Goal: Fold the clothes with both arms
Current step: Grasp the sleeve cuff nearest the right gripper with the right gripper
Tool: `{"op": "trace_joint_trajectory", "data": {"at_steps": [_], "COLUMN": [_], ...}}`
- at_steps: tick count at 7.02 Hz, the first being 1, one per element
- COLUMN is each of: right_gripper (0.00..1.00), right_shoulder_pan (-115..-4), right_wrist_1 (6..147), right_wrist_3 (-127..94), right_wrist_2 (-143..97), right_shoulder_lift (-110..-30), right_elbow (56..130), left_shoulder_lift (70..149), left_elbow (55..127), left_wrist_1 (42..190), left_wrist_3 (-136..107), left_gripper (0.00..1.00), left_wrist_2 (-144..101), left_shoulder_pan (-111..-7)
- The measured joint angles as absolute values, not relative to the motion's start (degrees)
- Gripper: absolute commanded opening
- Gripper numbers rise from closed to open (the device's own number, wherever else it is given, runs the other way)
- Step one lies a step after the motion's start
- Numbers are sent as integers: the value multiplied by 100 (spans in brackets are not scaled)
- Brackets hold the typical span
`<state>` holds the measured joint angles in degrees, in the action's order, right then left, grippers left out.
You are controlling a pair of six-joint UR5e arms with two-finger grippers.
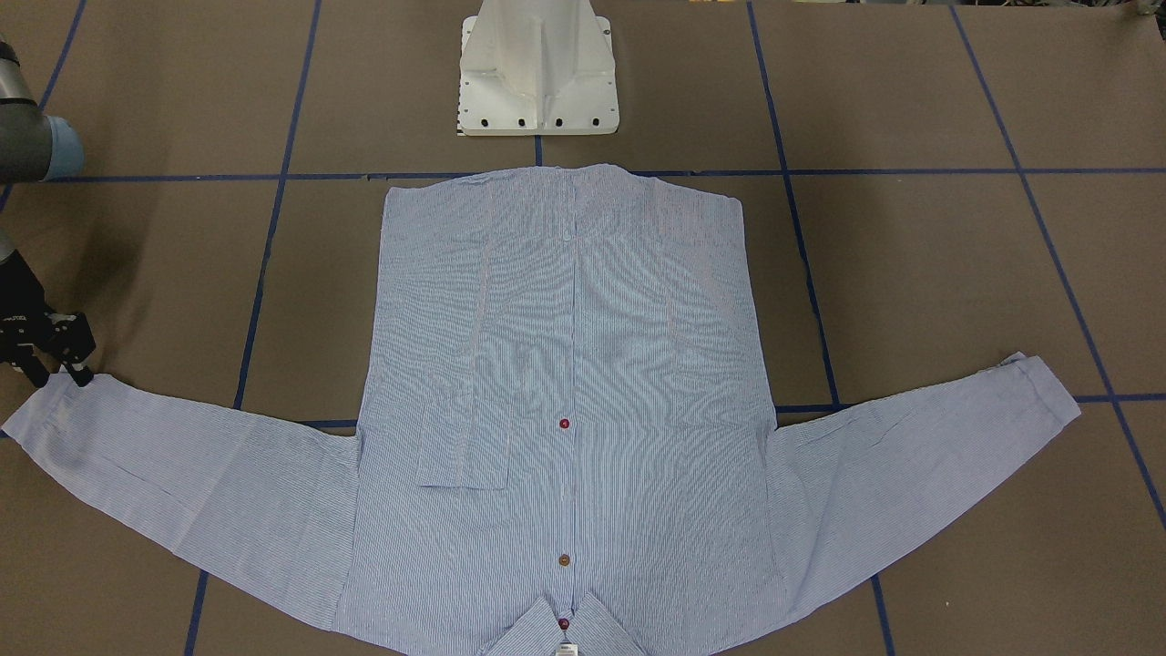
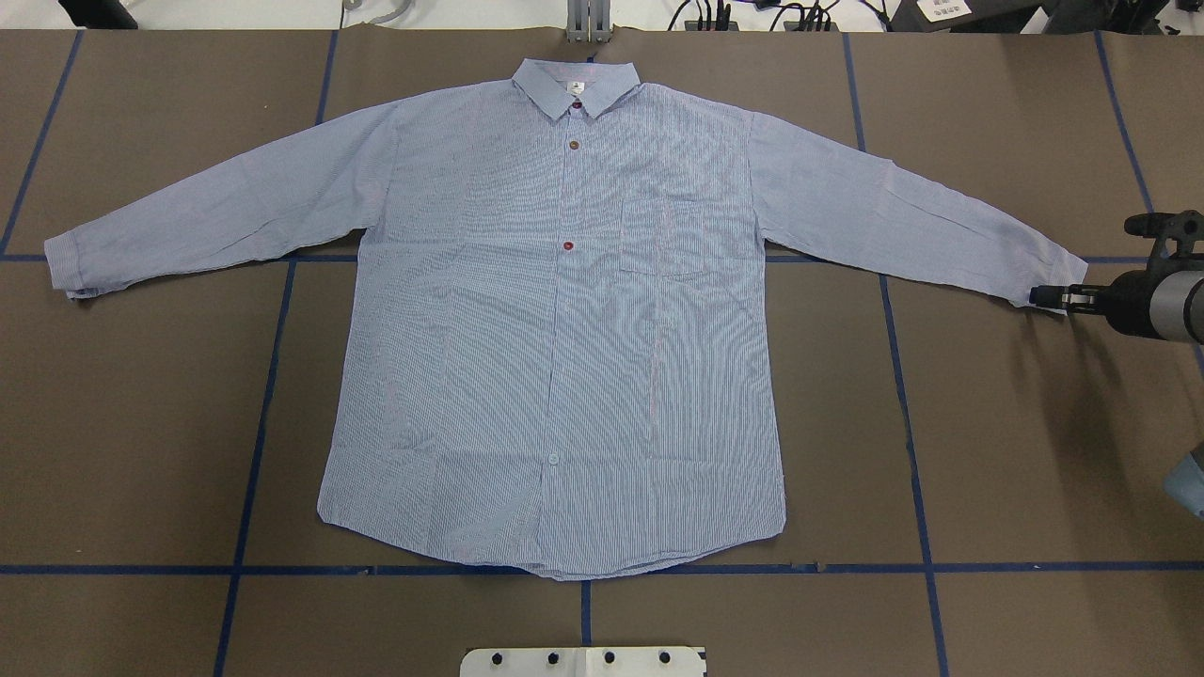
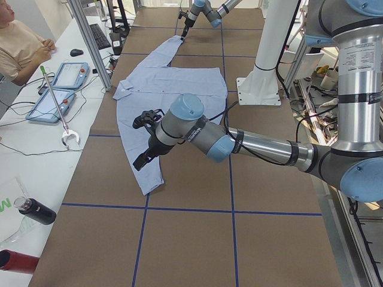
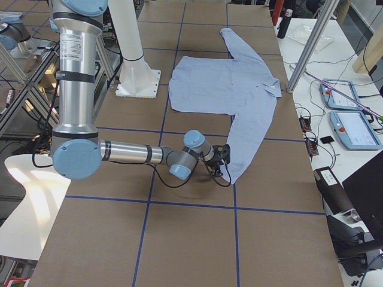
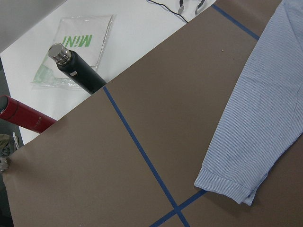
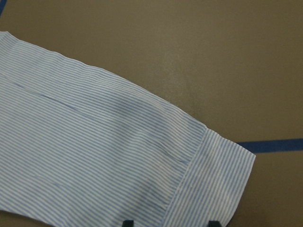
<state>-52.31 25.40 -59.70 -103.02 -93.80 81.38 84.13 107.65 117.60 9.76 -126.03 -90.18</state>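
The light blue striped shirt (image 2: pixel 555 329) lies flat and face up, buttoned, sleeves spread out to both sides, collar toward the table's far edge (image 1: pixel 565 364). My right gripper (image 2: pixel 1049 296) is low at the end of the shirt's right-hand cuff (image 2: pixel 1058 277). In the right wrist view its two fingertips (image 6: pixel 214 222) stand wide apart over the cuff (image 6: pixel 213 175), open and empty. My left gripper (image 3: pixel 142 140) shows only in the exterior left view, hovering above the other sleeve; I cannot tell whether it is open. The left wrist view shows that cuff (image 5: pixel 227 182) from high up.
The white pedestal base (image 1: pixel 537 68) stands at the shirt's hem side. Blue tape lines (image 2: pixel 273 376) cross the brown table cover. A black bottle (image 5: pixel 78 71), a red bottle (image 5: pixel 23 116) and a plastic bag lie on the white side table, where an operator (image 3: pixel 21 42) sits by the control tablets (image 3: pixel 60 89).
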Motion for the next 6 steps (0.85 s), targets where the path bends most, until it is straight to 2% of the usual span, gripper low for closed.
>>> {"op": "trace_joint_trajectory", "data": {"at_steps": [1, 4, 6], "right_gripper": [0, 0, 0], "right_shoulder_pan": [-5230, -5240, -5241], "right_wrist_1": [2540, 2542, 2846], "right_wrist_3": [-5974, -5969, -5969], "right_wrist_2": [-10295, -10314, -10366], "right_shoulder_lift": [-9370, -9377, -9283], "right_elbow": [8122, 8207, 8691], "left_shoulder_lift": [8416, 8420, 8420], "left_elbow": [10766, 10771, 10768], "left_wrist_1": [11760, 11760, 11760], "left_wrist_3": [976, 976, 976], "left_gripper": [100, 100, 100], "left_wrist_2": [-12603, -12604, -12603], "left_shoulder_pan": [-9018, -9017, -9018]}}
